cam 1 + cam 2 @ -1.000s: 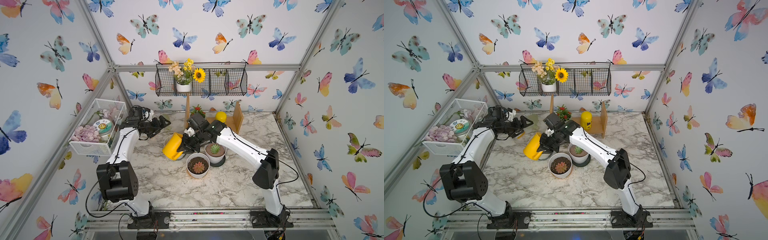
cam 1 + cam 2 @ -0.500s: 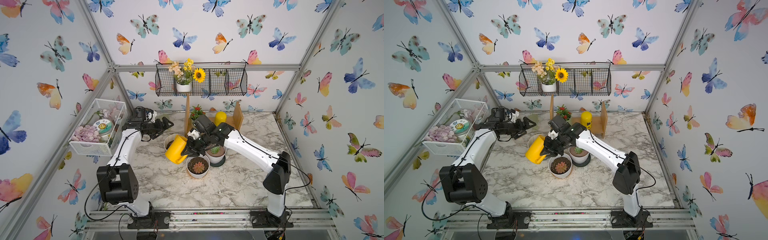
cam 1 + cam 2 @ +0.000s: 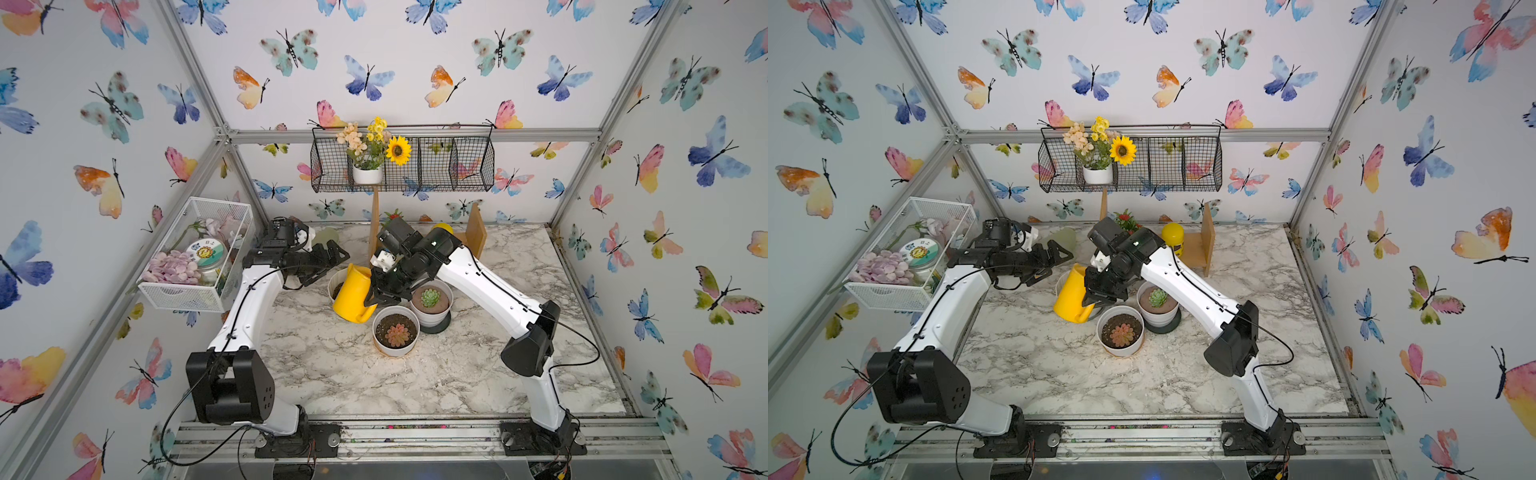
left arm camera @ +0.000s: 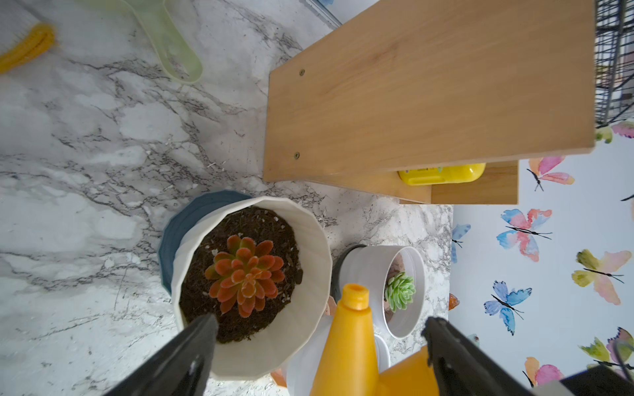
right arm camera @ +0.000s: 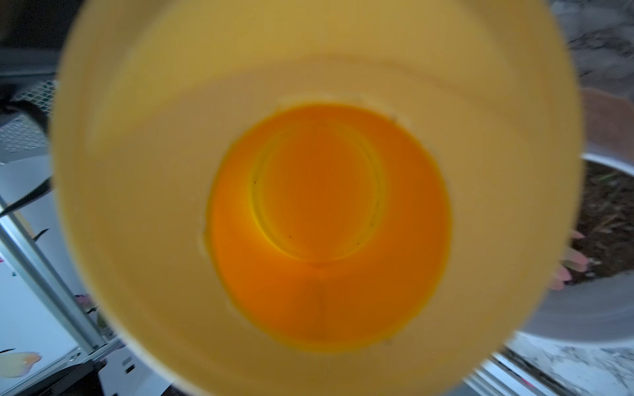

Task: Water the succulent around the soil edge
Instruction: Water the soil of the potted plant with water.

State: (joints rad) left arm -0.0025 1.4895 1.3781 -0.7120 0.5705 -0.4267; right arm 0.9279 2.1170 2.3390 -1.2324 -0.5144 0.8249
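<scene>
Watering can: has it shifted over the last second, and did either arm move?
The watering can, held in the right gripper, shifted slightly forward, then back, ending about where it was. The left gripper, open, eased closer to the succulent. The succulent's pot stayed put.

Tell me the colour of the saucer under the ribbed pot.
Dark blue saucer, clearest in the left wrist view.
</scene>
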